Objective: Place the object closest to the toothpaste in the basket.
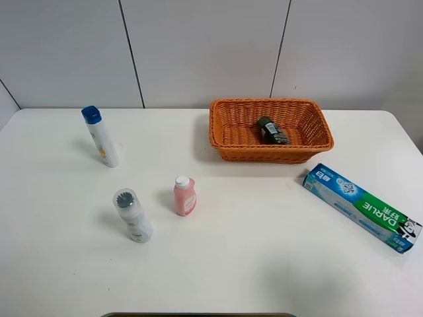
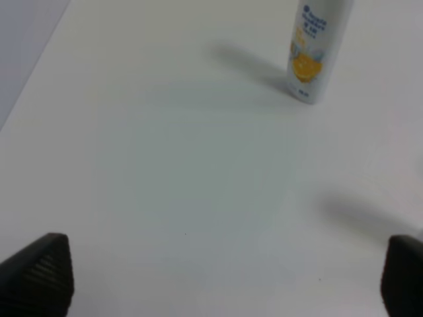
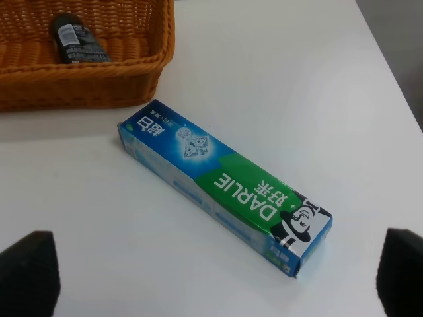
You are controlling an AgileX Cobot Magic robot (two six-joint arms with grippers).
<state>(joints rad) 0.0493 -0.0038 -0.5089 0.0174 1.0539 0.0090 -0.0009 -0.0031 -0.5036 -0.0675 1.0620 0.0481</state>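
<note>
Already the small dark bottle (image 1: pixel 272 131) lies on its side inside the wicker basket (image 1: pixel 228 149), toward the middle of its floor, the only thing in it; the right wrist view shows it too (image 3: pixel 78 40), resting near the basket's front wall (image 3: pixel 86 86). Just outside that wall, on the white table (image 1: pixel 264 251), lies the toothpaste box (image 1: pixel 360 207), flat and slanting away from the basket's right corner, near it but not touching (image 3: pixel 225 185).

Well apart, on the table's left half, stand three bottles: a pink one (image 1: pixel 184 195) with a white cap, a white one with a clear cap (image 1: pixel 132 216) just beside it, and a taller white one with a blue cap (image 1: pixel 101 137) farther back.

Both grippers, left (image 2: pixel 228 277) and right (image 3: pixel 218 274), show their fingertips spread wide, holding nothing.
</note>
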